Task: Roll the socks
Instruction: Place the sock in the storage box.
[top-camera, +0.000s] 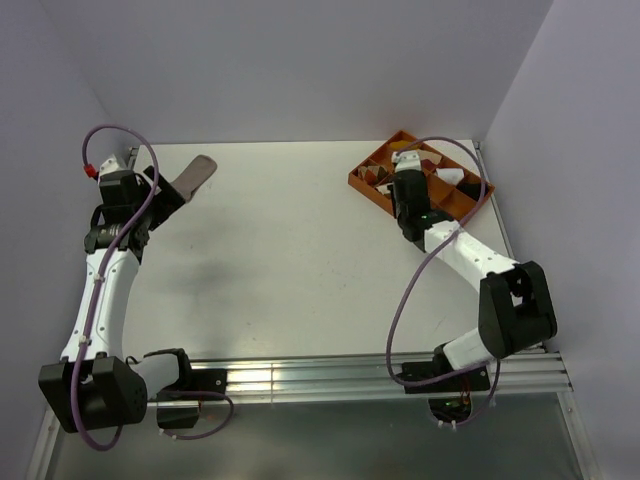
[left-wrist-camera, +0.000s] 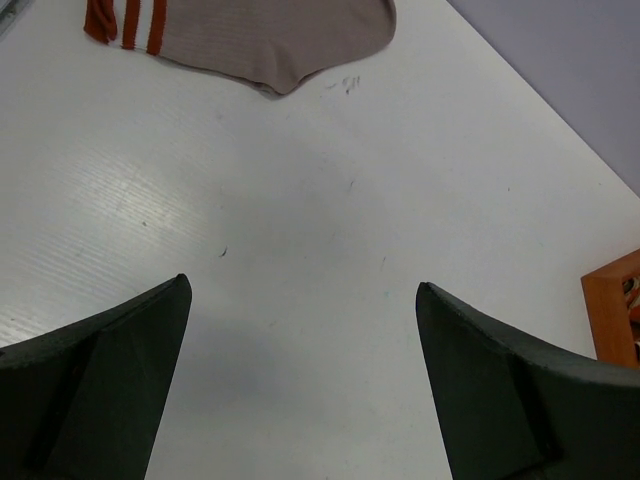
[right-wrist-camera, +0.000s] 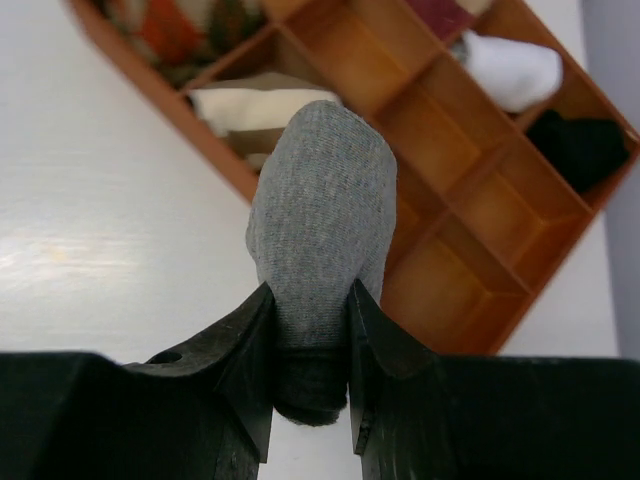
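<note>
The pinkish-tan sock (left-wrist-camera: 250, 40) with red and white cuff stripes lies flat on the white table at the far left (top-camera: 197, 172). My left gripper (left-wrist-camera: 302, 288) hangs open over bare table just short of it, with nothing between its fingers (top-camera: 165, 195). The grey sock (right-wrist-camera: 320, 210), bunched into a roll with its dark cuff end down between the jaws, is held by my right gripper (right-wrist-camera: 310, 290), which is shut on it. That gripper (top-camera: 406, 172) hovers over the near edge of the orange divided tray (top-camera: 372, 186).
The orange tray (right-wrist-camera: 440, 130) sits at the far right, holding a white bundle (right-wrist-camera: 515, 70), a black one (right-wrist-camera: 585, 150) and a cream one (right-wrist-camera: 250, 105); some compartments are bare. Its corner (left-wrist-camera: 615, 320) shows in the left wrist view. Walls enclose the table.
</note>
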